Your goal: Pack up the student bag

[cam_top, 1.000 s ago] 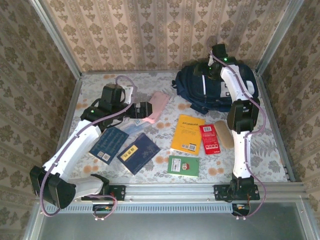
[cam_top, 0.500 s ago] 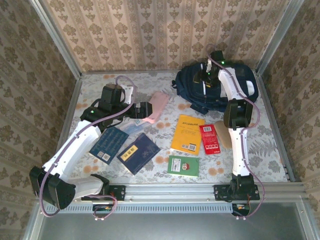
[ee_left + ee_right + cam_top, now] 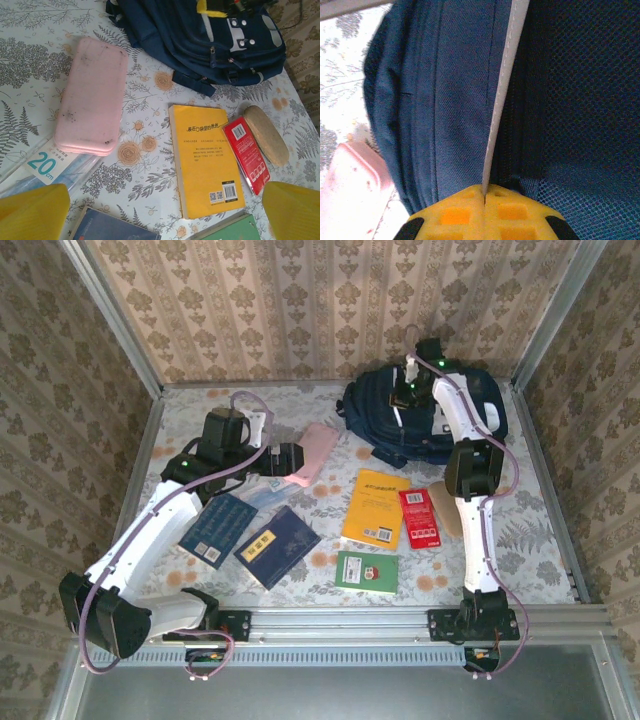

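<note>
Two grippers | right gripper (image 3: 484, 196) clamped on bag (image 3: 450, 100) stripe (image 3: 502, 90) at 1 o'clock | left gripper (image 3: 292, 460) held wide open, empty, at 10 o'clock

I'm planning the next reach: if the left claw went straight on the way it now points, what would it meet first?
The left claw would likely meet the flowered table between the pink case and the yellow book first; depth is unclear.

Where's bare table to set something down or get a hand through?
Free: the near right corner of the table, right of the right arm; the far strip between the left arm and the student bag, behind the pink case. Crowded: the middle, from the navy books across the yellow book to the tan case.
</note>
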Motion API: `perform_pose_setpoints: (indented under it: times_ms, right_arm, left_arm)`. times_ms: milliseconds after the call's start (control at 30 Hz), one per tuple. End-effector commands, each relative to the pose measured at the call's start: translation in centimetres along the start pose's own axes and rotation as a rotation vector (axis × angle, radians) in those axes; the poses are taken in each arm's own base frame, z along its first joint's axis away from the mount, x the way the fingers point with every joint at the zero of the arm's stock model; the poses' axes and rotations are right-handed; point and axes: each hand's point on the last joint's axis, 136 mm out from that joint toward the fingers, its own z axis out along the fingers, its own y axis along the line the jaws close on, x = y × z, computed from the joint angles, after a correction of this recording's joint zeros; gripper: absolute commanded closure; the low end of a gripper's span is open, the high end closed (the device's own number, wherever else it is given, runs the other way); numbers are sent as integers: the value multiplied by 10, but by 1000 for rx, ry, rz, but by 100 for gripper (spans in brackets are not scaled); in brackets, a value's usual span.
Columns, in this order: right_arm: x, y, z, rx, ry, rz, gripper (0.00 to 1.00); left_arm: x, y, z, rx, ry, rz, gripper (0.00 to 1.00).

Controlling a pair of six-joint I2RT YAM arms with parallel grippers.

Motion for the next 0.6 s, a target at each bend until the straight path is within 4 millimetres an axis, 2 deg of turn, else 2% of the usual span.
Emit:
perform_pose_setpoints:
  times_ms: [0,133,267,467,567]
  right_arm:
    - [-26,45,-79,-63,-127,-99,100]
    - [-32,64,-110,-113,-175,-124,100]
    - [-33,94,-138,-275,-203,-123,100]
    - [-29,124,-181,-382,-246,-136,100]
    - [-24,131,-192,-393,-252,-108,100]
  left_arm:
    - [0,2,-5,-19,-17,7,0]
    - [-2,9,-8,-61,-29,4,0]
    - [-4,22,-14,-144,-50,-1,0]
    - [-3,19,-16,-138,-67,32,6]
    - [-1,16,-17,-146,-71,47,9]
